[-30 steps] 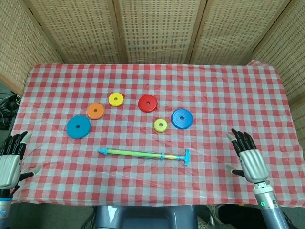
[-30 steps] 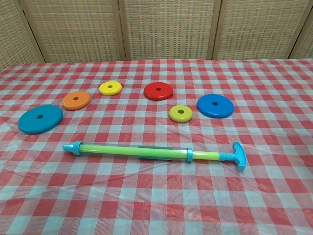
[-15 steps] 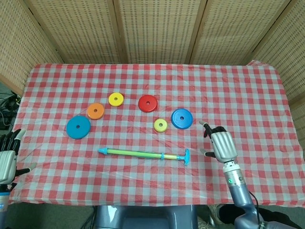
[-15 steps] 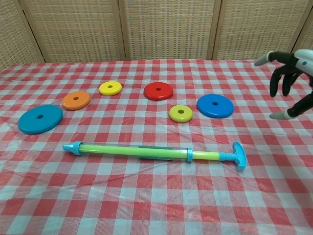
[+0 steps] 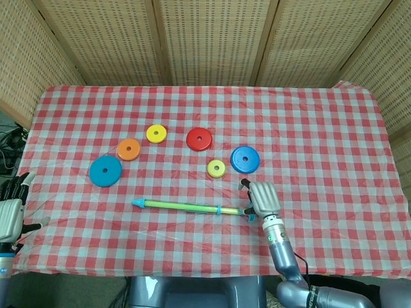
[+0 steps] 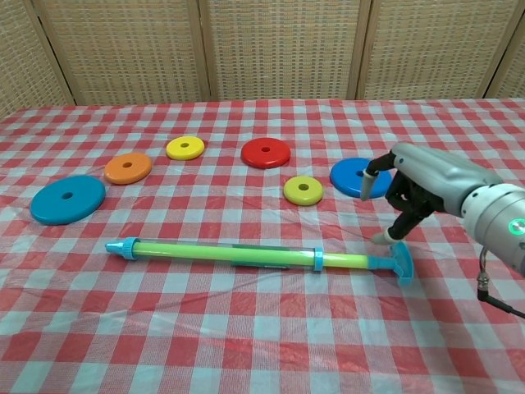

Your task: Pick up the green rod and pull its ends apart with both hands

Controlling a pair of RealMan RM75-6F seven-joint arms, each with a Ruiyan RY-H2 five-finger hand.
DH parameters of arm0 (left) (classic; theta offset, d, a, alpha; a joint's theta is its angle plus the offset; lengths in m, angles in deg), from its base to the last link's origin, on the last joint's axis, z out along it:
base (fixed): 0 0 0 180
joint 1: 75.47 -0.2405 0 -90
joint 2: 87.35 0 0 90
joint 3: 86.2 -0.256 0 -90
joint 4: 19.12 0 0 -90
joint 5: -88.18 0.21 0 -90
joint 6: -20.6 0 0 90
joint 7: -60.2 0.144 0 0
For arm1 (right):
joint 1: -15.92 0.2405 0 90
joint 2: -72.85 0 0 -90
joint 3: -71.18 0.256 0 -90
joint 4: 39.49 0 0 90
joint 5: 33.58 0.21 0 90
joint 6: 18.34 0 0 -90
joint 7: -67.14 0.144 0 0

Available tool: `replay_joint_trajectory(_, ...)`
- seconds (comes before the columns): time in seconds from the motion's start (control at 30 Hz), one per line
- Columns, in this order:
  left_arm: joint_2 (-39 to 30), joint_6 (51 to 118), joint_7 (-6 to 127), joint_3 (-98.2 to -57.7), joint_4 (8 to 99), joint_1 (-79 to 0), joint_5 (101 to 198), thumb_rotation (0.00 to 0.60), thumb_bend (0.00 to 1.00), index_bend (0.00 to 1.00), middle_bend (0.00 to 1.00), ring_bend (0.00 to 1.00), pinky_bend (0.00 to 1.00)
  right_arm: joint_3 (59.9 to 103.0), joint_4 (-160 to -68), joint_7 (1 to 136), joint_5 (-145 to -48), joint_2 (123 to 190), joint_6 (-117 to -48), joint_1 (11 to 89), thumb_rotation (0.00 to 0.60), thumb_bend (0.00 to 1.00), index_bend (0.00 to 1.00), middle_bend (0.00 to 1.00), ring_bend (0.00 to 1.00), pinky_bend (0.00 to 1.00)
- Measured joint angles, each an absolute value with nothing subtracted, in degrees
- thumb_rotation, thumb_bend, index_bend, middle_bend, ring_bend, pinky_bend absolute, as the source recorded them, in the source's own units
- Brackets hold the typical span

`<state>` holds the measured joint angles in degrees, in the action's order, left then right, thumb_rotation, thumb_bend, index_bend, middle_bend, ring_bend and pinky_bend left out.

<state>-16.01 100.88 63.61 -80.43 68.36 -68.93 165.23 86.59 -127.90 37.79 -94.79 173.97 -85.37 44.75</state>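
Green rod (image 6: 225,252) lies flat on the checked tablecloth (image 6: 246,345) near the front edge: translucent plastic tube, cyan cone tip at left, cyan T-handle (image 6: 401,262) at right. Right hand (image 6: 414,193) hovers just above the T-handle end, fingers curled down and apart, holding nothing; one fingertip close to the handle, contact unclear. Left hand (image 5: 11,212) at the table's left edge, well apart from rod, fingers spread, nothing held. Behind the rod: glossy flat plastic rings with centre holes, large blue ring (image 6: 68,199), orange ring (image 6: 127,167), yellow ring (image 6: 185,147).

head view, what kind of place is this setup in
Probably an indoor robot test station: a table under a red checkered tablecloth, woven wicker screens closing it in behind, and toy plastic discs beside a green rod.
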Motion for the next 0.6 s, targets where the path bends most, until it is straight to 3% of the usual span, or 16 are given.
replay_joint_trajectory(0.23, -16.2, 100.6, 62.7, -80.3, 68.0, -68.9, 164.8, 0.600, 0.06, 0.00, 0.00, 0.00, 0.00, 85.8, -125.1, 37.5, -93.0, 176.7, -84.6, 46.2, 0.600, 0.38, 0.52, 1.00, 0.96, 0.71)
replay_joint_trajectory(0.6, -16.6, 100.9, 62.2, -80.5, 68.4, -68.9, 165.2, 0.600, 0.06, 0.00, 0.00, 0.00, 0.00, 84.8, -128.8, 34.2, -92.1, 176.5, -87.3, 46.1, 0.600, 0.38, 0.52, 1.00, 0.96, 0.71)
